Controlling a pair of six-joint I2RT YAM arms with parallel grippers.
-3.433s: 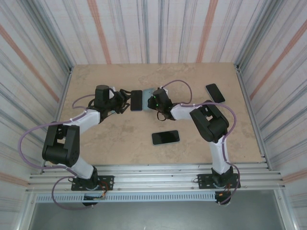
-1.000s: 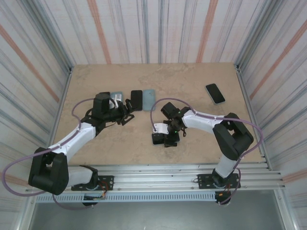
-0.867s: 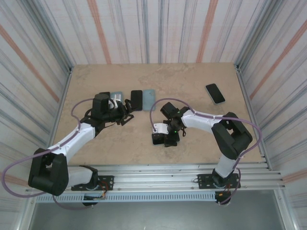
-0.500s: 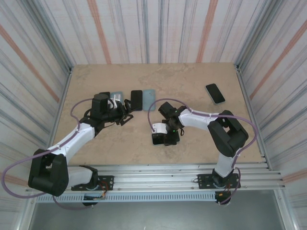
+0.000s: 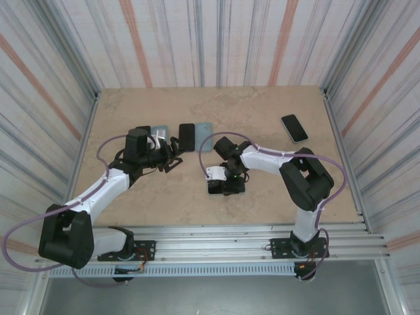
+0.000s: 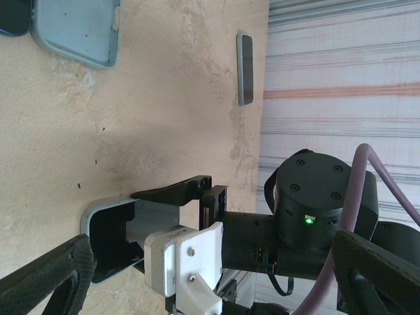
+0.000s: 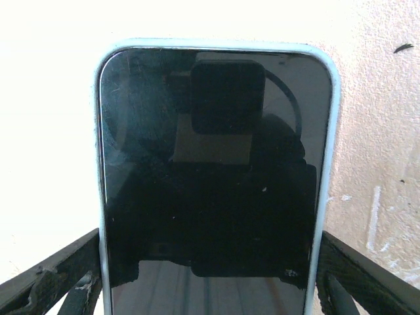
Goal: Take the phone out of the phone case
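Note:
The phone (image 7: 213, 184) lies screen up inside a light blue phone case (image 7: 333, 131) on the table. My right gripper (image 7: 210, 279) straddles its near end, with a finger (image 7: 56, 275) pressed against each long side of the case. From above, the right gripper (image 5: 226, 182) sits over the cased phone (image 5: 216, 189) in the middle of the table. My left gripper (image 5: 172, 155) hovers open to the left of it, holding nothing. In the left wrist view the left gripper (image 6: 210, 285) faces the right gripper's fingers (image 6: 174, 191) around the case (image 6: 105, 226).
A bare black phone (image 5: 187, 137) lies at the back between two empty light blue cases (image 5: 205, 134) (image 5: 158, 134). Another phone (image 5: 294, 128) rests at the far right. Striped walls enclose the table (image 5: 262, 105) on three sides.
My right gripper has shifted toward the front, over the cased phone and its fingers have closed in onto the case sides. The left arm has risen a little and moved across the table.

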